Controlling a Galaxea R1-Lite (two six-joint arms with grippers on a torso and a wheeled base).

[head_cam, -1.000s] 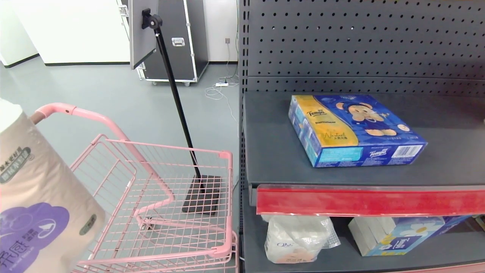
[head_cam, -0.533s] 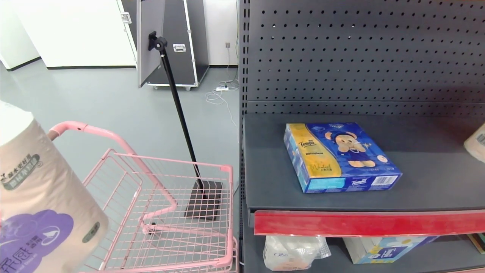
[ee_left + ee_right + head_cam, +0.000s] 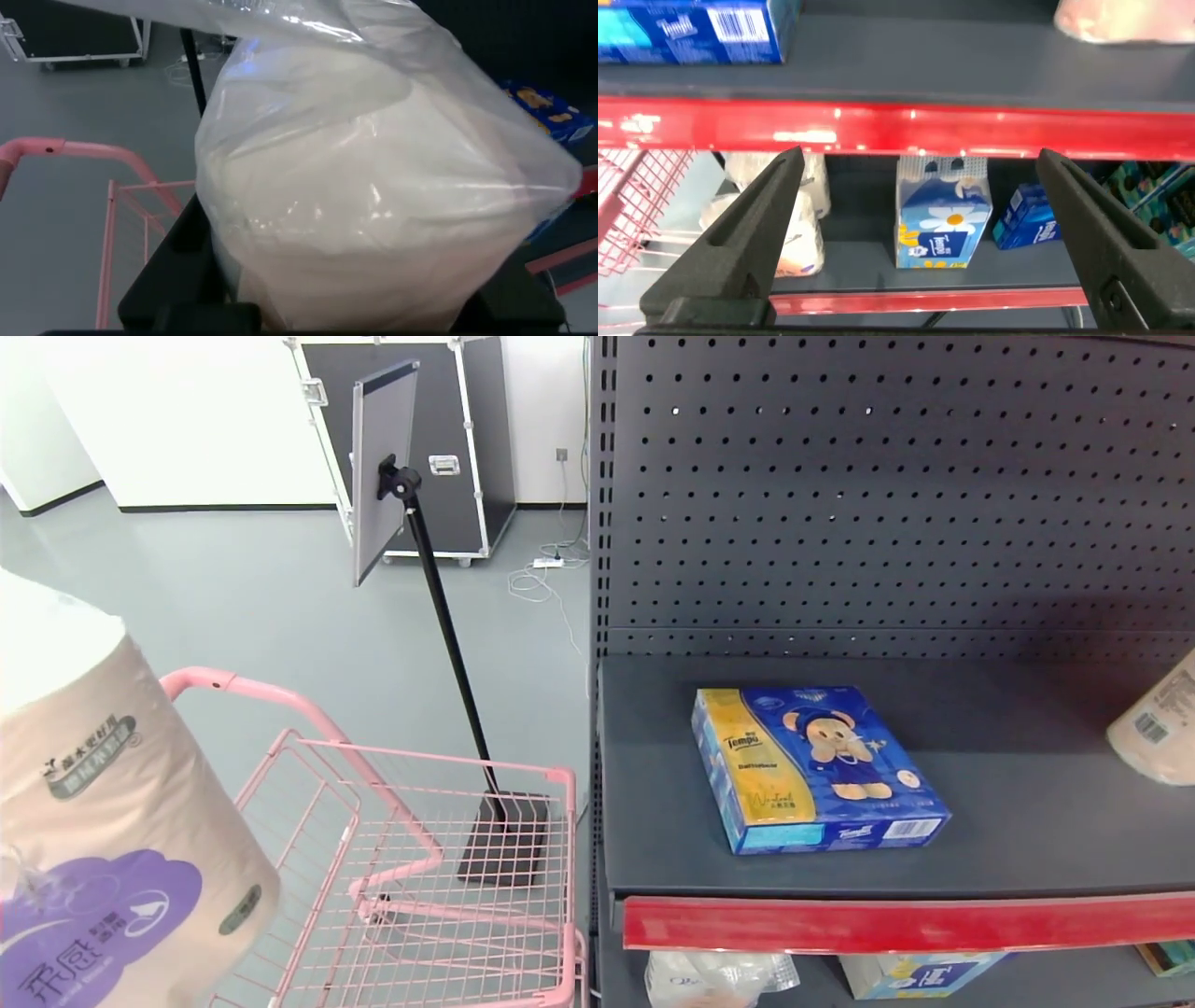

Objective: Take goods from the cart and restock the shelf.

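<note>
1. Beige-and-purple toilet-roll pack hangs at the robot's far left, above the near left corner of the pink cart. Its long axis stands near upright, with the top tipped a little away from the shelf.
2. In the left wrist view, the left gripper has its jaws clamped on the pack's clear wrap, one black finger on either side.
3. From the held pack the shelf lies to the right, across the whole cart, so the coming move is likely a carry rightward and forward.
4. On the shelf board, a blue tissue box lies flat. Bare board shows left of it, and a wider gap lies between it and another roll pack at the right edge.
5. The right gripper is the nearer one to the shelf, facing its red edge strip. Its jaws are spread wide with nothing in them.
</note>
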